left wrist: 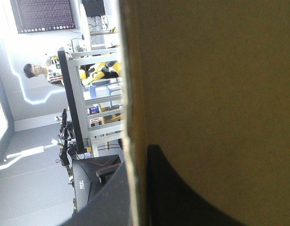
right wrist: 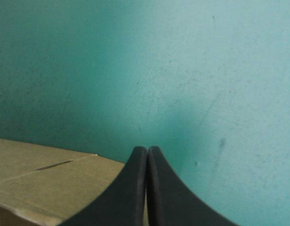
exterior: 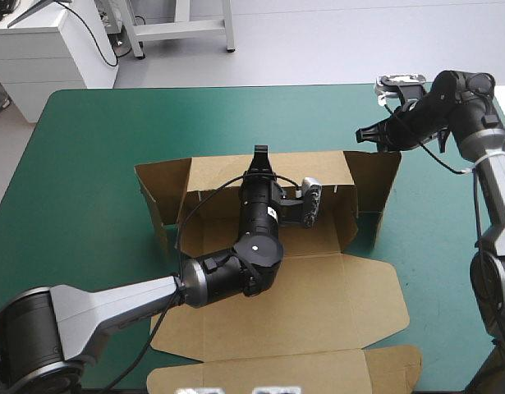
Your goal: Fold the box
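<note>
Pinching raised far wall of the box point(exterior: 334, 287) with left gripper point(exterior: 259, 153). Hovering right gripper point(right wrist: 147, 150), pressed together, over teal-green cover point(right wrist: 192, 70).

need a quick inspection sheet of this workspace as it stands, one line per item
surface: teal-green table cover, lying flat
job's things: box, brown board, far wall and side flaps raised, lid flat toward the near edge
clutter: nothing seen
grippers: left gripper shut on the top edge of the box's far wall; right gripper shut, empty, above the cover beside the box's far right corner
cables: black cables along both arms
surroundings: white cabinet, metal stand, shelves and a person beyond the table
</note>
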